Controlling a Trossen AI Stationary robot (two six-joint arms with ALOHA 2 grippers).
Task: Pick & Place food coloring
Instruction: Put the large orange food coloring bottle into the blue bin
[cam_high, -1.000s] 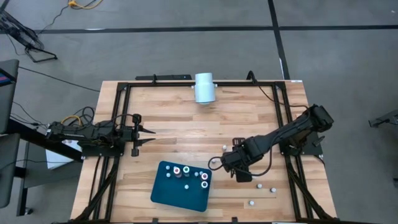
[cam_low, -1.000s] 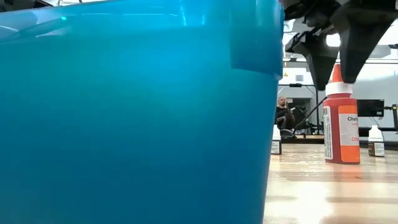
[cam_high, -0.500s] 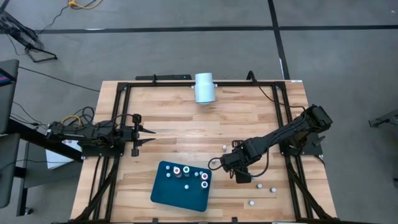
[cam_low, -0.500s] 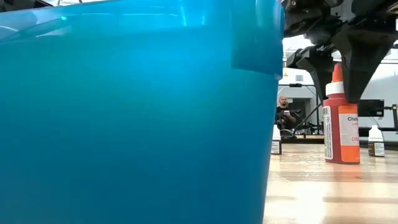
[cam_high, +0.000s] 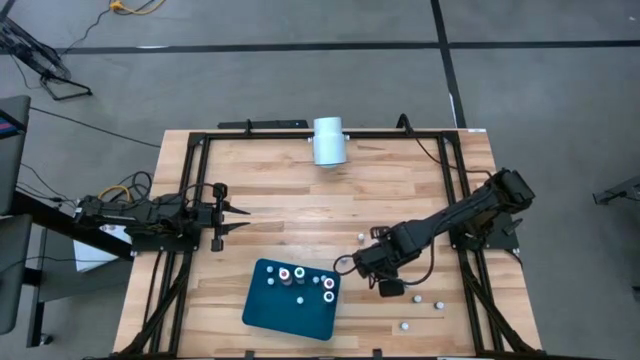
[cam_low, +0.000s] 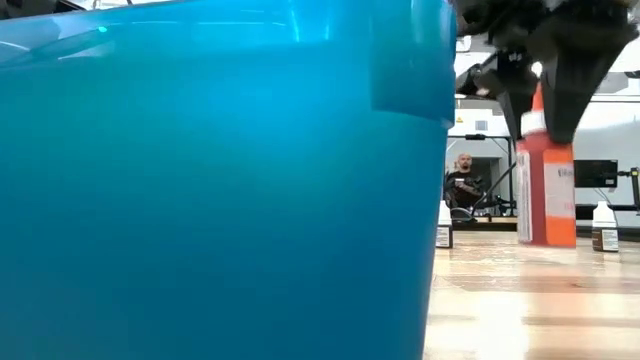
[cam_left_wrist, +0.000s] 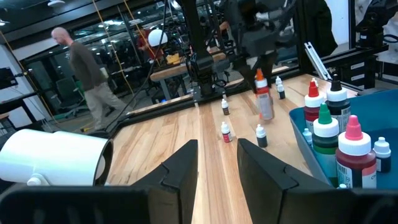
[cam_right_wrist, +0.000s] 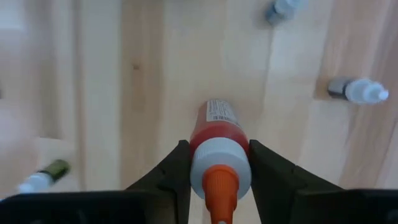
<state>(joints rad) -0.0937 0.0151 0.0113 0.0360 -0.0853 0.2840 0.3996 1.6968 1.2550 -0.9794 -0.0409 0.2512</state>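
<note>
Left gripper (cam_high: 228, 218) waits left of the tray (cam_high: 270, 312), fingers a narrow gap apart, holding nothing. Tray: several bottles (cam_high: 299, 273) standing inside. Right of the tray, right gripper (cam_high: 366, 262) clamps one orange-capped red bottle (cam_right_wrist: 217, 134) by its neck. Several small bottles (cam_high: 404, 325) sit loose on the bench (cam_high: 280, 190) nearby.

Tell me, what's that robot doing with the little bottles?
The right end effector is shut on an orange-capped red food coloring bottle, lifted just off the wooden table beside the teal tray. Several bottles already stand in the tray; a few remain on the table. The left end effector waits open at the left side.
</note>
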